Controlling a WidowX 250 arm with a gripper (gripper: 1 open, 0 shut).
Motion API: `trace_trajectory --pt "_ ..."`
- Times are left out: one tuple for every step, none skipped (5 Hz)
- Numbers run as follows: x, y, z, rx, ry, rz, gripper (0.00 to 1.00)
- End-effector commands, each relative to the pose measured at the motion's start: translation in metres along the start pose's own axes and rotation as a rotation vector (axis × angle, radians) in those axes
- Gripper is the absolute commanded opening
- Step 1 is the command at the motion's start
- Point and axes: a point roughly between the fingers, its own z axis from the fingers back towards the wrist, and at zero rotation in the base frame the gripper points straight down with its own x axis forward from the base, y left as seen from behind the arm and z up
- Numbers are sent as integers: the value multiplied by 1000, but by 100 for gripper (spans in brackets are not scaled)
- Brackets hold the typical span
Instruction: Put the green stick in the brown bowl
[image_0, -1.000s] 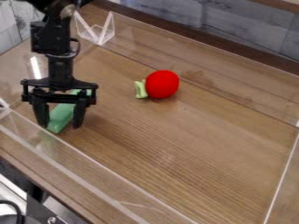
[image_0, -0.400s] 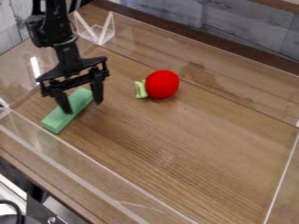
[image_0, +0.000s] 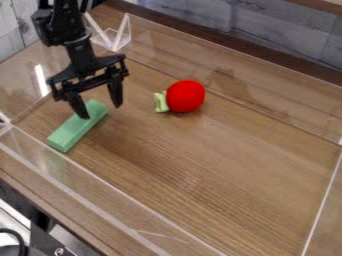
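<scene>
The green stick (image_0: 76, 127) lies flat on the wooden table at the left, near the clear front wall. My gripper (image_0: 95, 98) hangs just above its far end, a little raised, with its black fingers spread apart and nothing between them. No brown bowl shows in this view.
A red tomato-like toy (image_0: 183, 96) with a green stem lies mid-table, right of the gripper. Clear plastic walls (image_0: 120, 200) run along the front and the right side (image_0: 326, 200) of the table. A tiled wall stands behind.
The gripper was down around the green stick, then rose and swung to the right and back. The stick stays on the table, now uncovered.
</scene>
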Motion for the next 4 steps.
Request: trace_trajectory --pt "-15 1 11 13 27 34 0" --pt "-15 2 7 -3 31 48 0" --pt "-11 0 1 21 46 2 0" --pt "-7 -1 -3 46 59 -43 0"
